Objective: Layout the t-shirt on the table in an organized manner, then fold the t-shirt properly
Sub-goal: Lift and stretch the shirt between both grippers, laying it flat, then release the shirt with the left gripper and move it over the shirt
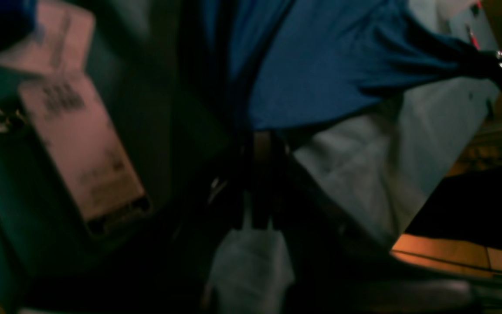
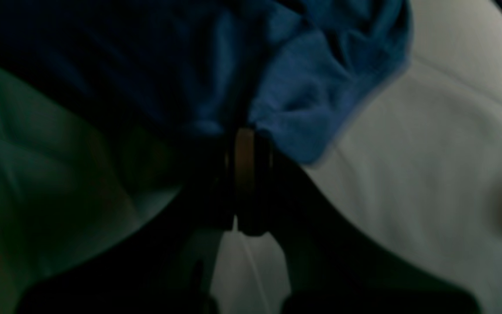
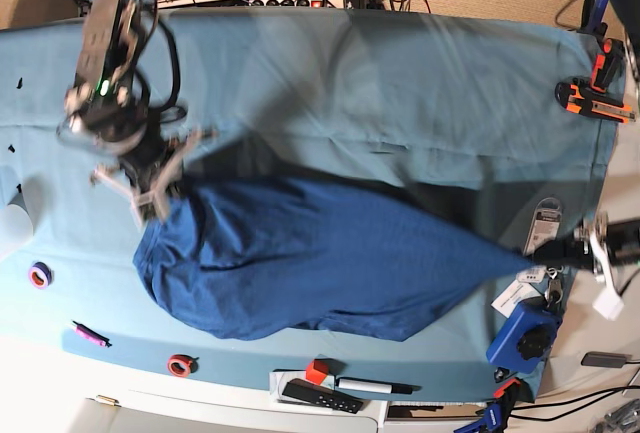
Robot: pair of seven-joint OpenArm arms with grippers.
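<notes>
The t-shirt [image 3: 310,258] hangs stretched between the two arms over the table [image 3: 400,83]. The right gripper [image 3: 155,193] is clamped on one end of the cloth; the left gripper [image 3: 545,251] pinches the other end, pulled to a point just inside the table's edge. A pale tag [image 1: 76,131] shows in the left wrist view, but its print is too blurred to read.

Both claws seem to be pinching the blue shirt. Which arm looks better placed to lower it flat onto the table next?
The right gripper, as a guess. It holds the t-shirt over the table, well inside its edge. The left gripper pinches its corner at the table's end, beside clutter.
</notes>
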